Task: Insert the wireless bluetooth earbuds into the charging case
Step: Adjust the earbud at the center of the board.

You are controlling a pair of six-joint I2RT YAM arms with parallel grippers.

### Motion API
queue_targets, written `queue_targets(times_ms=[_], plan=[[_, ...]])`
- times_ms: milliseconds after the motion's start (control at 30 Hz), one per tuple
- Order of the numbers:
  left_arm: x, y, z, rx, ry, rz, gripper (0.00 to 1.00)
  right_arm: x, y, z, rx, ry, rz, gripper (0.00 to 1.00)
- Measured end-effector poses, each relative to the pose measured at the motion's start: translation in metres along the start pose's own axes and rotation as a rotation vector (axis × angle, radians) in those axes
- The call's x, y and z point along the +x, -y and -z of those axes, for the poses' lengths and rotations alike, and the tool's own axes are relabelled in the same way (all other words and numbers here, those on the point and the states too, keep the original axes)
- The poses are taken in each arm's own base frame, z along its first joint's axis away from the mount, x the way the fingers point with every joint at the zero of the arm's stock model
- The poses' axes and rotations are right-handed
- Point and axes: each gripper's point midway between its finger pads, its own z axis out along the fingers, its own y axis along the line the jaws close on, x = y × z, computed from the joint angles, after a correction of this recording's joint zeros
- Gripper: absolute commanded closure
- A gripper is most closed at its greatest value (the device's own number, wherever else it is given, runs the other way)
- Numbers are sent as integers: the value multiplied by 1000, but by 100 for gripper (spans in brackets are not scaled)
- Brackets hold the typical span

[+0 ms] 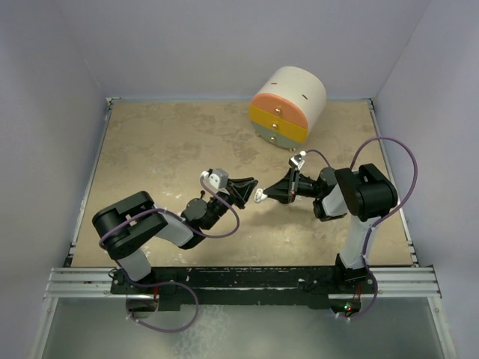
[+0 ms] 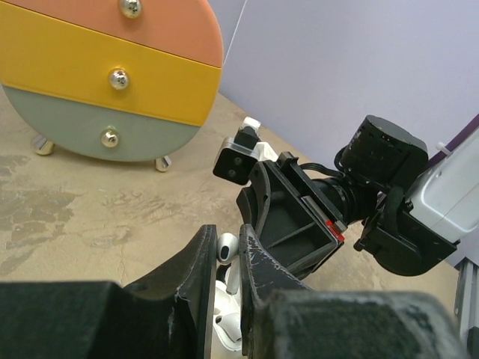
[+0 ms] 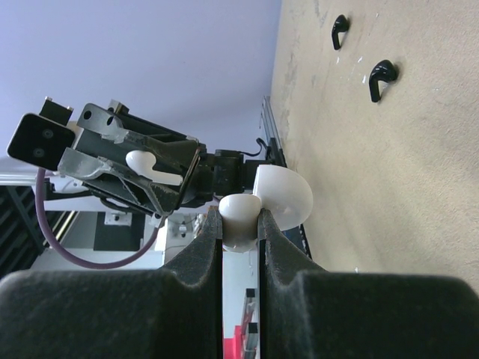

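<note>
The table (image 1: 150,149) is tan, mottled with darker blotches. The drawer unit (image 1: 288,101) has a cream shell and fronts banded salmon-orange, yellow and grey-green, with silver knobs (image 2: 118,78). The earbud (image 3: 150,163) and charging case (image 3: 288,196) are glossy white. The left gripper (image 2: 227,243) and right gripper (image 3: 239,218) are black. The cables (image 1: 389,149) are purple and the walls (image 1: 224,45) pale lilac.

A small white shiny earbud (image 2: 226,247) sits pinched between the left fingers (image 2: 196,277). A round white shiny case (image 3: 284,194) is squeezed between the right fingers (image 3: 202,254).
</note>
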Motion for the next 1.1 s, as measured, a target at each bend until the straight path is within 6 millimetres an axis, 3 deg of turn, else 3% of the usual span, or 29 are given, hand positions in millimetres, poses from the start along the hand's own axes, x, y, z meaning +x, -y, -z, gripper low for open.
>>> queue_targets(times_ms=[567, 1100], plan=[[0, 0, -1, 20, -2, -99, 100, 3, -6, 0, -10, -38, -36, 100], [-4, -4, -17, -18, 30, -92, 100, 10, -7, 0, -16, -80, -22, 100]])
